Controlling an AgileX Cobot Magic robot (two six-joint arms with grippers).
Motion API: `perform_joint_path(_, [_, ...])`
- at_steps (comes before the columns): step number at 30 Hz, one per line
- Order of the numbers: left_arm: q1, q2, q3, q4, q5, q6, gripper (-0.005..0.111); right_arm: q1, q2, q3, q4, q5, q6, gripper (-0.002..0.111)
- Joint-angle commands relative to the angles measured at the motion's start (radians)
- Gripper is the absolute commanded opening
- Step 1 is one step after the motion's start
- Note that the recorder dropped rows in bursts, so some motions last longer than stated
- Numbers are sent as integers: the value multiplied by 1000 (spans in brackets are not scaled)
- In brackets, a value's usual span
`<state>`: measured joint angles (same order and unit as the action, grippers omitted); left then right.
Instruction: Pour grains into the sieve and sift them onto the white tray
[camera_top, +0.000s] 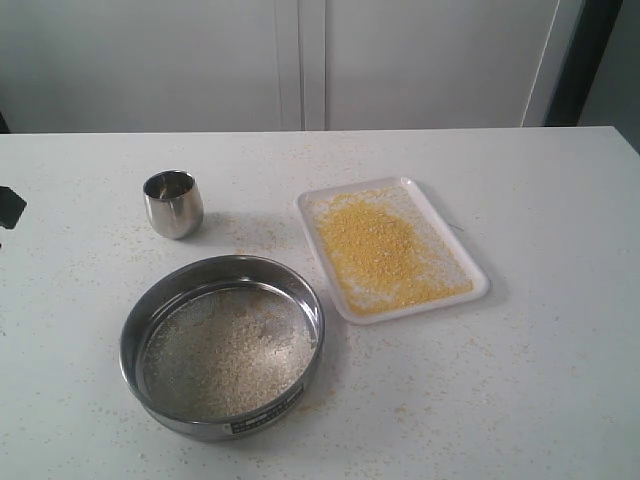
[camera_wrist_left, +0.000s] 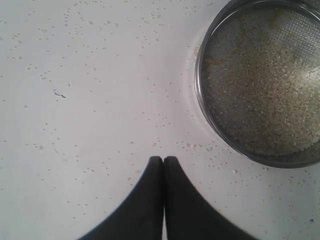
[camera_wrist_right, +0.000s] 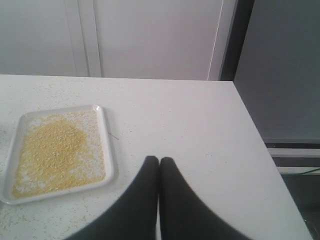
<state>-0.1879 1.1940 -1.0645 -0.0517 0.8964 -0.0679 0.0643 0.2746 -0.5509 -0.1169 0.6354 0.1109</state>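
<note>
The round steel sieve (camera_top: 222, 345) stands on the table in front, with pale coarse grains (camera_top: 225, 350) lying on its mesh. It also shows in the left wrist view, sieve (camera_wrist_left: 260, 82). The white tray (camera_top: 470, 262) lies to its right and holds a heap of fine yellow meal (camera_top: 378, 245); in the right wrist view the tray (camera_wrist_right: 109, 150) appears too. My left gripper (camera_wrist_left: 163, 159) is shut and empty, over bare table apart from the sieve. Beside the tray, my right gripper (camera_wrist_right: 159, 160) is shut with nothing in it. Neither gripper shows clearly in the exterior view.
A small steel cup (camera_top: 173, 203) stands upright behind the sieve. Stray grains are scattered over the white table (camera_top: 560, 380). A dark part (camera_top: 10, 207) pokes in at the left edge. The table's right edge (camera_wrist_right: 270, 170) drops off near my right gripper.
</note>
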Motion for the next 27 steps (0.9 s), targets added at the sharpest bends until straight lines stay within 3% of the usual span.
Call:
perform_joint_path(1, [1,-11,8,0,9,-2,0,-4,-4,6,-7,-1,-10,0])
perform_joint_path(27, [1,-11,8,0,9,-2,0,-4,-179,20,102,-49,-111,0])
